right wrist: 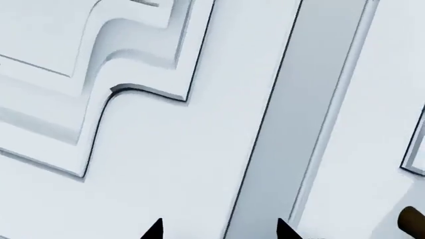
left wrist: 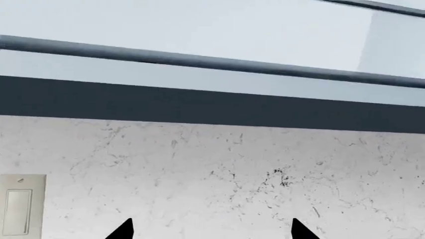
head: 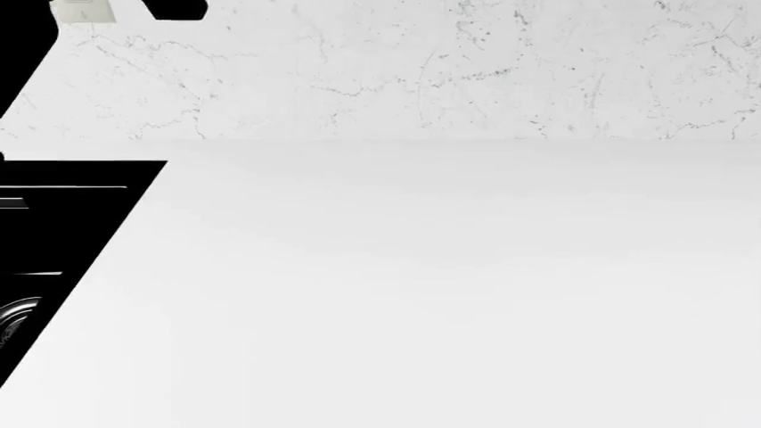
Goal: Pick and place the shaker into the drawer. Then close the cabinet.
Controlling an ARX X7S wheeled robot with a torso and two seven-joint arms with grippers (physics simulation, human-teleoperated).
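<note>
The shaker and the drawer are out of view in all three views. In the right wrist view the cabinet (right wrist: 139, 164) fills the picture: pale raised-panel fronts with a narrow seam between two of them. My right gripper (right wrist: 219, 231) is close to that front and stands open, with nothing between its two dark tips. My left gripper (left wrist: 212, 231) is also open and empty. It faces a veined marble wall (left wrist: 232, 169) below the dark underside of an upper cabinet (left wrist: 199, 107).
The head view holds a white countertop (head: 452, 294) backed by the marble wall (head: 416, 71), with a black sink (head: 48, 232) at its left edge. A wall switch plate (left wrist: 20, 204) sits beside the left gripper. The brass end of a handle (right wrist: 411, 221) shows beside the right gripper.
</note>
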